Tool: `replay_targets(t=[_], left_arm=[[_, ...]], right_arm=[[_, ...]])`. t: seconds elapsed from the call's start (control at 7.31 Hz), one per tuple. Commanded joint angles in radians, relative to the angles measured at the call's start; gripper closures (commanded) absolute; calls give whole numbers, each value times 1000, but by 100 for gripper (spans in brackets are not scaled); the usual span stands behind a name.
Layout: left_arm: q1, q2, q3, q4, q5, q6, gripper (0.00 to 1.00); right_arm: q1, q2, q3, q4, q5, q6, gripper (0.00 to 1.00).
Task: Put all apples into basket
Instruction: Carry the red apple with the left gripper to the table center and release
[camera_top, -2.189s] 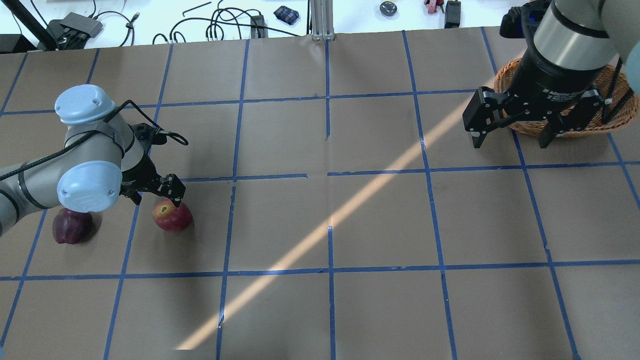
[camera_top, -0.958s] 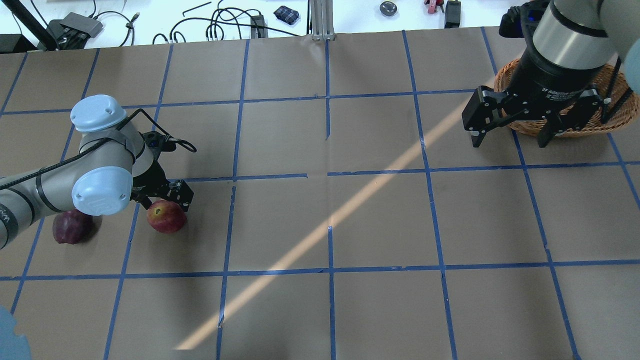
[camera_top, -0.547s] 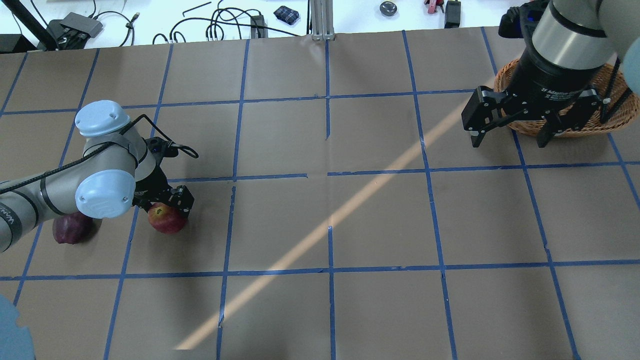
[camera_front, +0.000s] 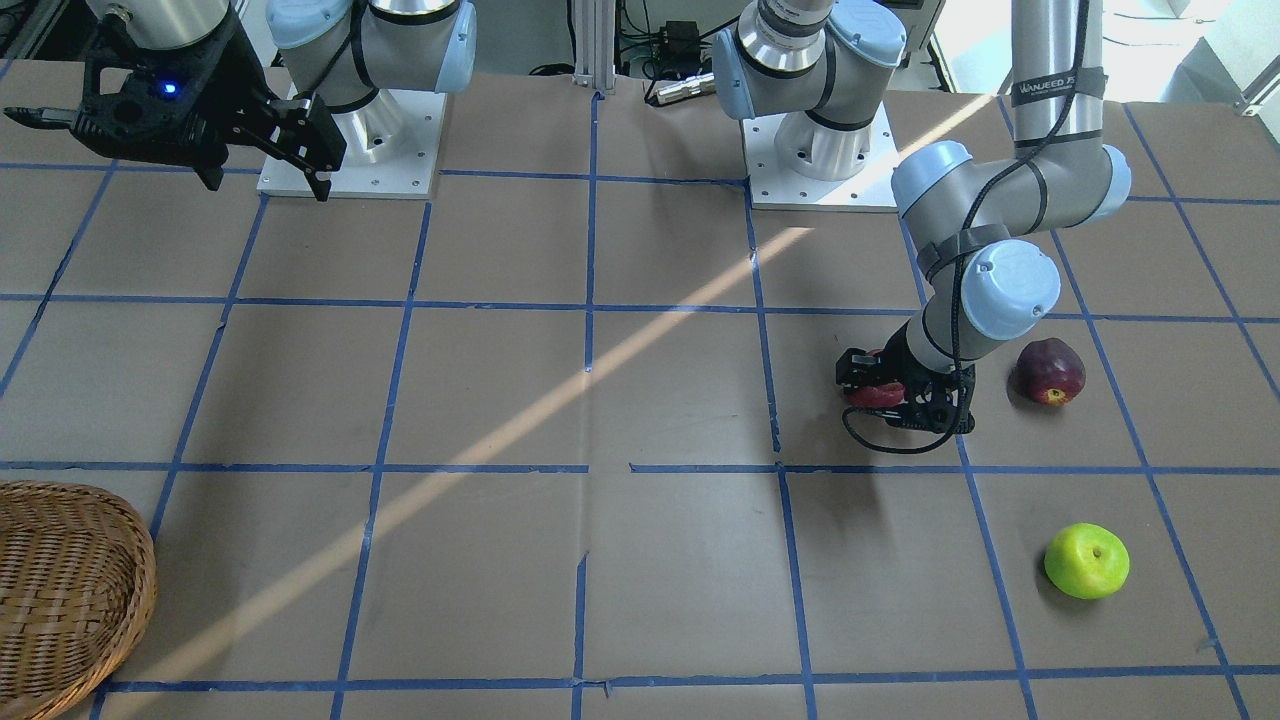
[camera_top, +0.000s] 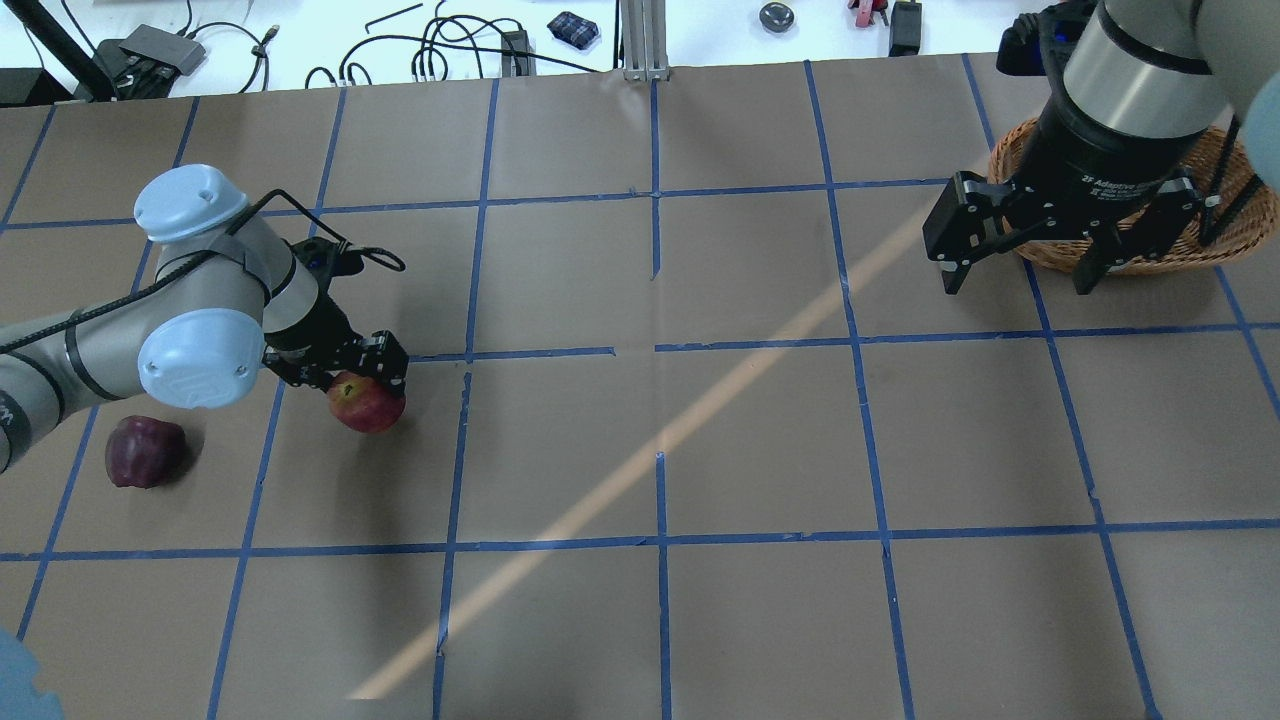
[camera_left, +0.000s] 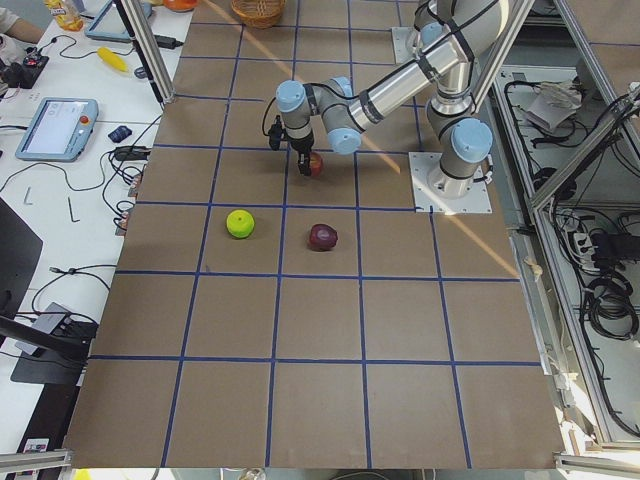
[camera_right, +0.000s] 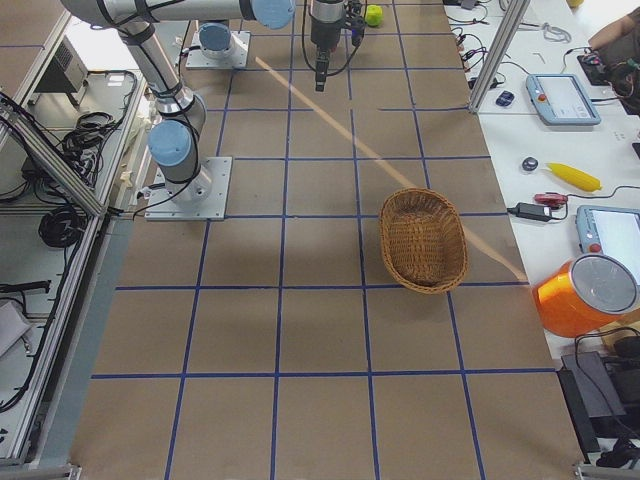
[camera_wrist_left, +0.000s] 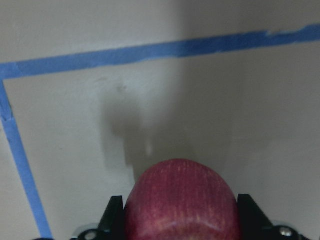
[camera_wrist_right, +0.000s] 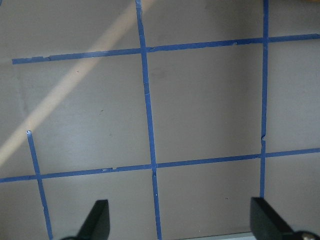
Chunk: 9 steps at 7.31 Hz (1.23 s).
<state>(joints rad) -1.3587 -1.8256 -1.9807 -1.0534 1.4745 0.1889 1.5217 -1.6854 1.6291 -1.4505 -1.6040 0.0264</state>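
Moved: the red apple (camera_top: 367, 403) has shifted to the right and farther from the robot than half a second ago, carried with the left gripper (camera_top: 350, 384). The arm's pale elbow cap no longer overlaps the maroon apple (camera_top: 143, 452).
Maroon apple: sits alone on the brown paper of the table (camera_top: 760, 430), at the left end and left of the red apple. It is apart from the arm.
Green apple (camera_front: 1087, 560): also at the left end, farther from the robot than the maroon one and well apart from it. The overhead view does not show it.
Left gripper: clenched on the red apple, with one black finger (camera_wrist_left: 114, 216) on each side of it.
Red apple: held between those fingers. It appears slightly raised, with its shadow on the paper beyond it.
Right gripper (camera_top: 1018, 282): hangs above the table at the right end, released. Its jaws are spread wide, with only taped paper showing between them in its wrist view.
Basket (camera_top: 1012, 150): stands at the far right of the table, partly hidden behind the right wrist and well apart from all three apples.
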Motion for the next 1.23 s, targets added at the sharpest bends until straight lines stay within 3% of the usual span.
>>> replay_targets(t=[0.0,0.27,0.55,0.82,0.96,1.09], left_arm=[[-162,-32,132,-40,-89,-290,100],[-355,-127,262,-25,-86,-637,100],[-491,-222,321,47,-72,-794,100],[-549,-303,321,143,-19,-836,97],[-551,-313,319,148,-16,-836,14],[-551,-313,321,147,-14,-838,0]], right_arm=[[0,0,0,-2,-2,-3,0],[-3,0,0,1,-2,-3,0],[-3,1,0,-4,-2,-3,0],[-3,4,0,-10,2,-3,0],[-3,6,0,-13,10,0,0],[-3,18,2,-17,15,1,0]])
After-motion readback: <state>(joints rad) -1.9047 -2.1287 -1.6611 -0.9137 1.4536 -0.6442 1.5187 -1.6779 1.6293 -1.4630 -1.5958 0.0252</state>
